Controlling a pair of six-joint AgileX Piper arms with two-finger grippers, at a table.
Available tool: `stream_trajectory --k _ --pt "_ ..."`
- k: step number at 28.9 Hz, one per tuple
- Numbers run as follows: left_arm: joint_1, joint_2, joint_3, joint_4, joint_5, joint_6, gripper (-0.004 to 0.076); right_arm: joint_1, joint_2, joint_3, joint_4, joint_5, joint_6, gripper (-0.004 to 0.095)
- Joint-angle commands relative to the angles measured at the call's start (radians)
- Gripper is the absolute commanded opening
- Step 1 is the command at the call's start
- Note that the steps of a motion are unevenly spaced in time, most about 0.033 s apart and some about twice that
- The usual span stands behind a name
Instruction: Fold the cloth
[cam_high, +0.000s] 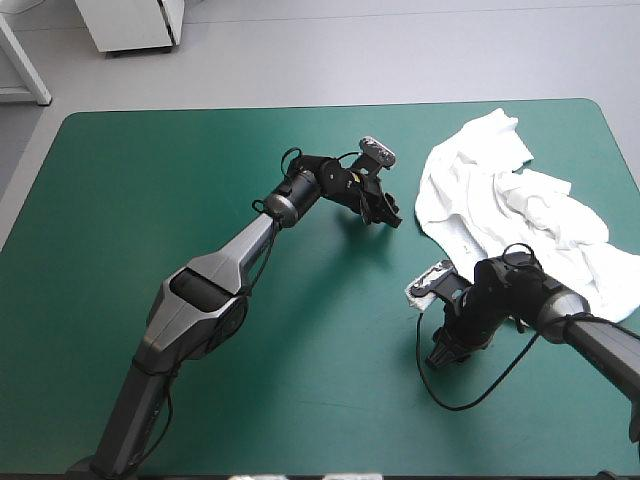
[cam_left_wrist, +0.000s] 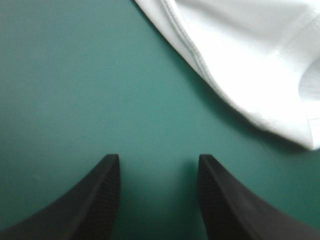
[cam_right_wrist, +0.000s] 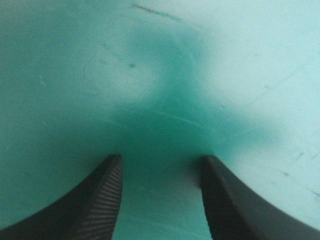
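White and crumpled, the T-shirt lies on the teal-green cover at about 2 o'clock from the middle of the table, and one side of it reaches the table's right edge. It is not folded; I see loose ridges and wrinkles across it. My left gripper is near the middle of the table, just beside the heap, at its 9 o'clock. Its black fingers stand well apart and hold nothing; between them I see only bare cover. A stitched hem of the T-shirt lies ahead of this gripper, a little to one side, and does not touch the fingers. My right gripper is at about 6 o'clock of the heap, near its closer edge and close above the cover. Its fingers are also spread wide, with nothing between them.
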Motion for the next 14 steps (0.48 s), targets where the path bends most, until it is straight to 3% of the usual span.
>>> stream_trajectory --k 1,14 --pt "0.005 -0.027 0.000 0.037 0.038 -0.019 0.0367 0.000 -0.018 -0.015 0.014 0.032 -0.001 0.0459" --pt "0.006 -0.027 0.000 0.037 0.040 -0.019 0.0367 0.000 -0.020 -0.015 0.014 0.029 0.012 0.0459"
